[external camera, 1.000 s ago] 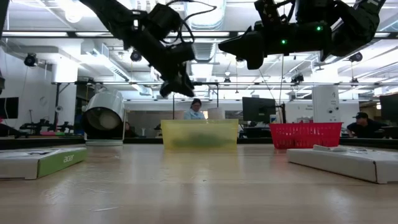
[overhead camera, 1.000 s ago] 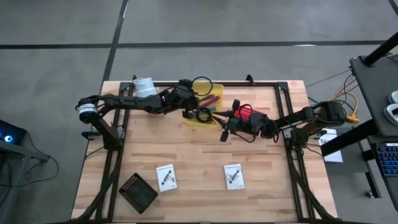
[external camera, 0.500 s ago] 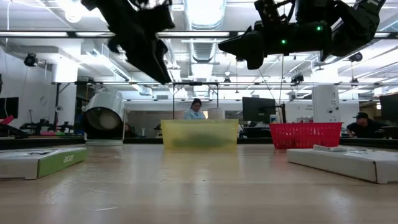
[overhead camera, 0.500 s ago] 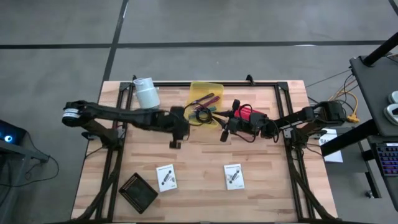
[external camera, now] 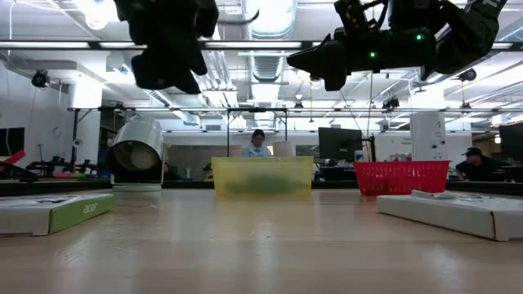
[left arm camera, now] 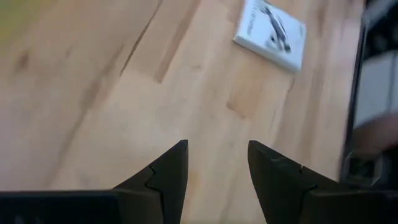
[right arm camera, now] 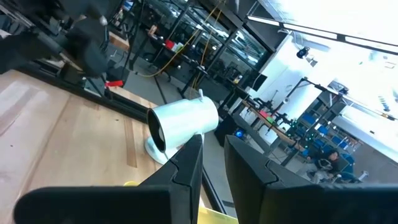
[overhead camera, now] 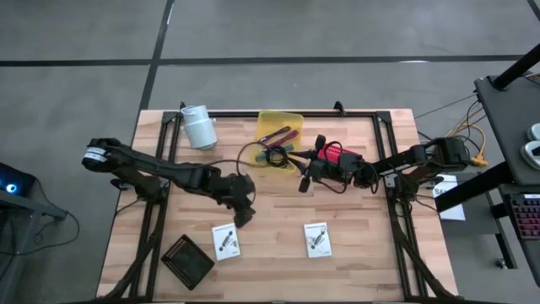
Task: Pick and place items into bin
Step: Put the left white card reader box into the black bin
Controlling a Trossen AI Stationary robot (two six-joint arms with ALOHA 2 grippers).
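Observation:
My left gripper [overhead camera: 243, 213] is open and hovers above bare wood, just beyond the left white card [overhead camera: 224, 241]; the right card shows in the left wrist view [left arm camera: 271, 31]. My right gripper [overhead camera: 302, 182] hangs in the air near the red basket [overhead camera: 337, 155], its fingers a narrow gap apart and holding nothing. The yellow bin [overhead camera: 278, 133] holds a magenta stick [overhead camera: 285, 134] and a purple stick [overhead camera: 270, 138]. The coiled black cable [overhead camera: 263, 154] lies at the bin's near edge. The second white card [overhead camera: 318, 239] lies flat.
A white cup [overhead camera: 198, 127] lies on its side at the far left of the table. A black square object [overhead camera: 187, 258] sits near the near left corner. In the low view both arms hang above the yellow bin [external camera: 261, 175] and the red basket [external camera: 400, 176]. People show in the room behind.
My left gripper has swung from above the yellow bin toward the table's near edge and a little left, ending above the wood by the left card. The black cable still lies at the bin's near edge. The right arm has kept still.

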